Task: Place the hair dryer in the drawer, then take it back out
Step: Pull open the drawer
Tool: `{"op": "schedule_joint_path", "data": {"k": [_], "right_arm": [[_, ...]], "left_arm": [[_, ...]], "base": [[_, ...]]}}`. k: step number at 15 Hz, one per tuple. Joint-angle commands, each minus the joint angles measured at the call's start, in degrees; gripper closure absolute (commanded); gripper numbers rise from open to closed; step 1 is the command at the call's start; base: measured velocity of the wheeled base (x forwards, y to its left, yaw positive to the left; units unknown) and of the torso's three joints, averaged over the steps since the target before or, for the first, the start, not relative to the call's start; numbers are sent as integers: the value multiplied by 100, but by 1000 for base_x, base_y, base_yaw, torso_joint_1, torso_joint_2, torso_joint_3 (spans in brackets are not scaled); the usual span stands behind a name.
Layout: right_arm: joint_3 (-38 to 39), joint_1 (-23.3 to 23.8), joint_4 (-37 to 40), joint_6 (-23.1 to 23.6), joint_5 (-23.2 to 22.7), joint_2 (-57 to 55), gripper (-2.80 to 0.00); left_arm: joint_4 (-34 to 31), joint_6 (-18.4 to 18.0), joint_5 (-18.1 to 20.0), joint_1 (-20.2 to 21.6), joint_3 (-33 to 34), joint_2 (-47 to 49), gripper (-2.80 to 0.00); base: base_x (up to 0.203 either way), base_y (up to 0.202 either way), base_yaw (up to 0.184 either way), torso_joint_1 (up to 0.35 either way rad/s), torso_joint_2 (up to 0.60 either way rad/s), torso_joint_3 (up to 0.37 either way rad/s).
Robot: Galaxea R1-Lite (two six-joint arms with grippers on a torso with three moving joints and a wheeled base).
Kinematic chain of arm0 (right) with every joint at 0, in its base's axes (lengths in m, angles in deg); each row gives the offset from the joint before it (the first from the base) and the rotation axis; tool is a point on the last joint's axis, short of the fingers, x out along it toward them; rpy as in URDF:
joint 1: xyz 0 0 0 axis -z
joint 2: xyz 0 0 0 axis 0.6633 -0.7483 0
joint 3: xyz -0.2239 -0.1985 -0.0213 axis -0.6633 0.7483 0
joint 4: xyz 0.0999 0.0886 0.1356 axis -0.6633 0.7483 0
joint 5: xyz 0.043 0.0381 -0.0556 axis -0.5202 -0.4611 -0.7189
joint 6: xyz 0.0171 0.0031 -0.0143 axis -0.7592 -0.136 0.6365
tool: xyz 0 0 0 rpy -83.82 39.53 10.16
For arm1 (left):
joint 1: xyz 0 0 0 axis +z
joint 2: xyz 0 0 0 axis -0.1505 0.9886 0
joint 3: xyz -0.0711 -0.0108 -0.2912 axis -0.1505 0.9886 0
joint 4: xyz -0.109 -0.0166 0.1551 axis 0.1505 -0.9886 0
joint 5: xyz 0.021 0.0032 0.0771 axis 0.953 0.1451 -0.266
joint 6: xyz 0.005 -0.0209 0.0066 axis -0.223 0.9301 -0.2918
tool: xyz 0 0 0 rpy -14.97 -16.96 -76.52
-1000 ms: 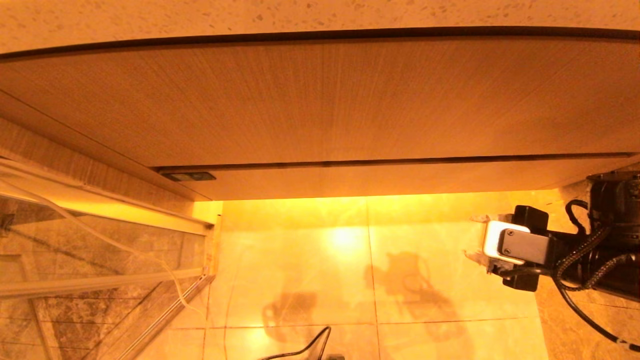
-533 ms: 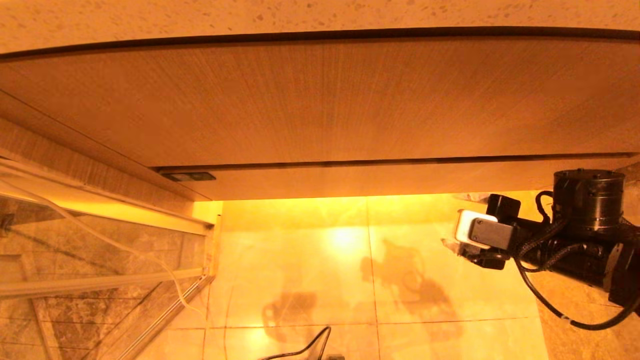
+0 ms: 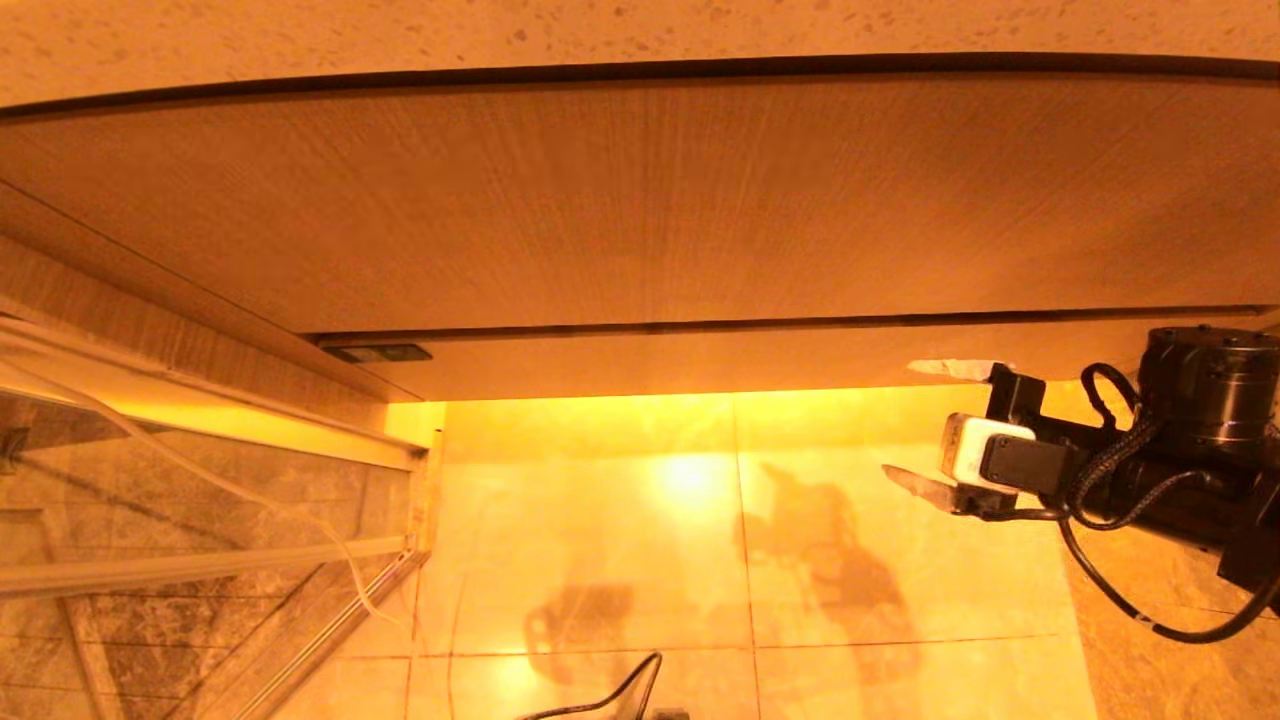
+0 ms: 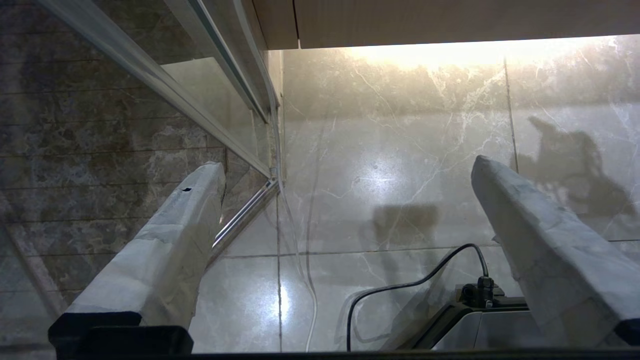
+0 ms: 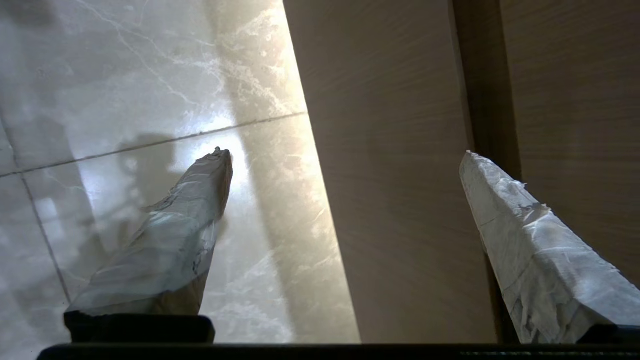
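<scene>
The hair dryer is out of view. The drawer shows only as a narrow, shut light-wood front under the taller wood-grain panel. My right gripper is open just before the drawer's right end. Its upper finger reaches the height of the drawer front and its lower finger hangs over the floor. In the right wrist view the right gripper holds nothing, with the drawer front behind the gap between its fingers. My left gripper is open and empty, parked high over the floor.
A speckled stone countertop runs above the panel. A glass partition with metal rails stands at the left. Glossy floor tiles lie below the drawer. A small dark fitting sits at the drawer's left end. A black cable runs to the robot's base.
My right gripper has moved towards the drawer front and spread its fingers wider. The drawer stays shut and the left arm has not moved.
</scene>
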Motion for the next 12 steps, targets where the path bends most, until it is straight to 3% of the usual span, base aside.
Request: {"op": "schedule_joint_path", "data": {"k": [1, 5, 12], "right_arm": [[-44, 79, -66, 84, -81, -26, -280], [-69, 121, -820, 253, -122, -326, -280], [-331, 114, -899, 387, -113, -787, -280]], "left_arm": [[2, 0, 0, 0, 0, 0, -280], [2, 0, 0, 0, 0, 0, -280], [2, 0, 0, 0, 0, 0, -280]], "base": [[0, 0, 0, 0, 0, 0], [0, 0, 0, 0, 0, 0], [0, 0, 0, 0, 0, 0]]}}
